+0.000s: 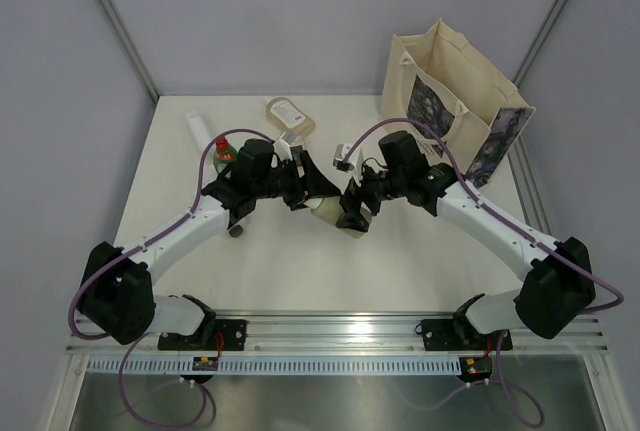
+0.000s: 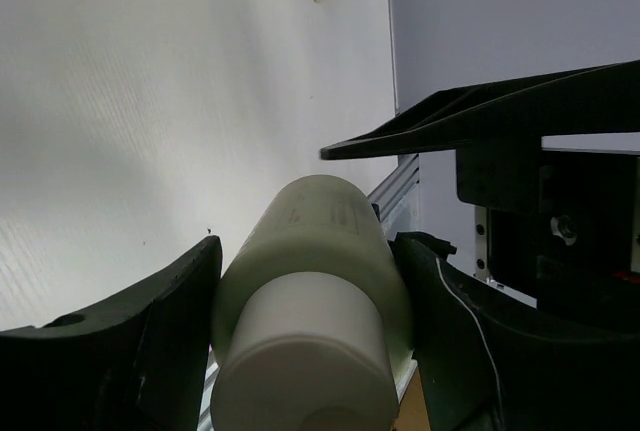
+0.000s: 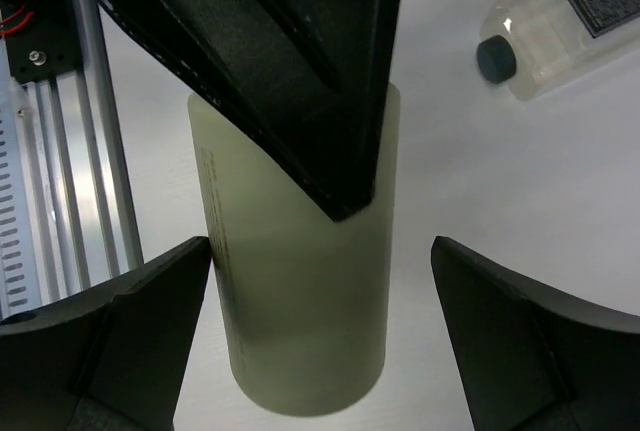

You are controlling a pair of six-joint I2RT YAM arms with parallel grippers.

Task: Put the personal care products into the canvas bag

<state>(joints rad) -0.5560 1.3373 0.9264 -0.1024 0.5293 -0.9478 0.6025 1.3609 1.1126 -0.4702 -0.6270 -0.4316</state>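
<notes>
The pale-green, white-capped bottle point(image 2: 330, 221) is held by the left gripper point(image 2: 308, 251) at frame centre. The right gripper point(image 3: 320, 246) is spread wide on either side of it.

We see two arms of one make: white tubular links between bulky black joint housings. The left arm point(image 1: 180, 236) is at the lower left of the overhead view and the right arm point(image 1: 490, 223) at the lower right. Purple cables point(image 1: 72, 311) loop from the shoulders and arc over the wrists. Black base plates point(image 1: 225, 334) are bolted to a silver slotted rail point(image 1: 340, 326) (tiny red and yellow marks show just below it). Up close, the left gripper point(image 2: 305, 246) has matte black, broad, wedge-shaped fingers point(image 2: 130, 341). The right gripper point(image 3: 320, 246) has fingers point(image 3: 530, 341) of the same kind. A round screw head point(image 2: 567, 228) shows at the right of the left wrist view.
</notes>
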